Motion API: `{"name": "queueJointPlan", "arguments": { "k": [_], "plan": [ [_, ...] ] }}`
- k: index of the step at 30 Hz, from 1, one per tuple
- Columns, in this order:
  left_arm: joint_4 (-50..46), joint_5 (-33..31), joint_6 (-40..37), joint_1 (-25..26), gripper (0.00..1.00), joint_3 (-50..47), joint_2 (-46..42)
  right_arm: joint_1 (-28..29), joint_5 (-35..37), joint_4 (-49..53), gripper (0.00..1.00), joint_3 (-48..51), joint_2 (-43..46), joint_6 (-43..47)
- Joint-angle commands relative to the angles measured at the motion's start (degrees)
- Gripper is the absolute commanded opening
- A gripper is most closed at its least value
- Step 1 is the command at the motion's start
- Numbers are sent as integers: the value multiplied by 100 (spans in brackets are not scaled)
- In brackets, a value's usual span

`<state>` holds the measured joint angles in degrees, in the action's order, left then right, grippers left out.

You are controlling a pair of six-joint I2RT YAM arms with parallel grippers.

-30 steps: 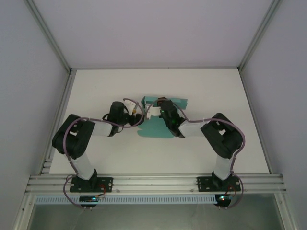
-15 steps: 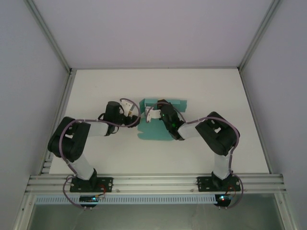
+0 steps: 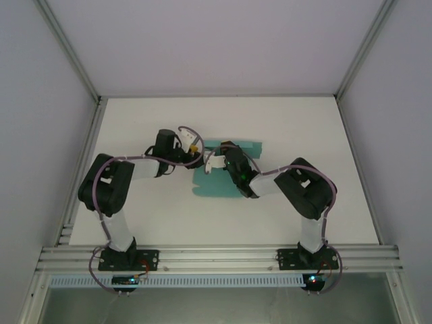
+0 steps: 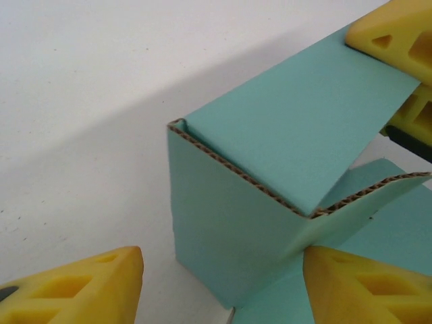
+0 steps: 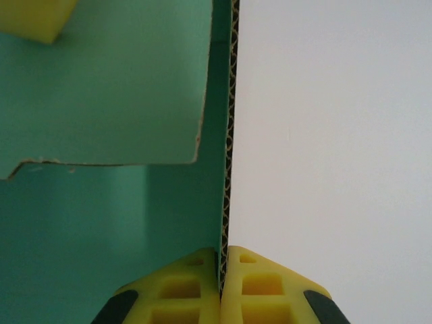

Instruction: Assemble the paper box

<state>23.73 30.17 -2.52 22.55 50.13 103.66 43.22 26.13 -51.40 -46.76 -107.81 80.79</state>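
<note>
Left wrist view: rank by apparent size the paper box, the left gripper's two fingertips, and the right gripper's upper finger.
1. paper box, clearly largest.
2. left gripper fingertips, lower left and lower right: alike, both cropped, so tied.
3. right gripper upper finger: smallest showing, but cropped and farther off, so unsure.

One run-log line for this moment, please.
paper box: partly folded, walls raised | right gripper: shut on upright wall edge | left gripper: open, straddling box corner
</note>
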Motion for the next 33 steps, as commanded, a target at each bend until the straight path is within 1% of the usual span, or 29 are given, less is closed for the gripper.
{"name": "queueJointPlan", "arguments": {
  "k": [1,6,10,13,17,19,21,22,23,24,26,27,29,31,33],
  "plan": [
    [-4,-74,-47,160,64,87,128,78,-121,458,0,-63,-131,-176],
    [321,-232,111,297,66,-186,159,104,-104,704,0,-74,-56,-157],
    [373,-505,67,423,65,-34,273,101,-121,778,0,-130,-58,-271],
    [424,-390,157,442,65,188,449,112,-145,935,0,-186,-82,-362],
    [433,-559,183,539,64,413,727,148,-130,965,0,-198,-109,-438],
    [560,-658,258,547,56,420,770,158,-175,1094,0,-171,-75,-454],
    [829,-868,394,557,42,331,732,153,-194,1146,0,-149,-49,-472],
    [964,-1087,460,595,35,284,710,158,-195,1156,0,-133,-41,-468],
    [1104,-1440,538,656,30,251,692,165,-179,1194,0,-135,-30,-505],
    [1145,-1671,623,710,28,246,676,177,-192,1268,0,-155,-8,-560],
    [1386,-1968,756,818,28,175,686,191,-223,1448,0,-175,40,-713],
    [1529,-2039,794,871,26,138,715,192,-247,1485,0,-176,49,-764],
    [1590,-2230,913,968,19,147,760,191,-248,1535,0,-171,50,-783],
    [1573,-2607,1105,1030,11,165,757,194,-179,1438,0,-139,33,-780],
    [1643,-3017,1308,1117,11,140,714,186,-95,1384,0,-138,36,-909]
  ]
}}
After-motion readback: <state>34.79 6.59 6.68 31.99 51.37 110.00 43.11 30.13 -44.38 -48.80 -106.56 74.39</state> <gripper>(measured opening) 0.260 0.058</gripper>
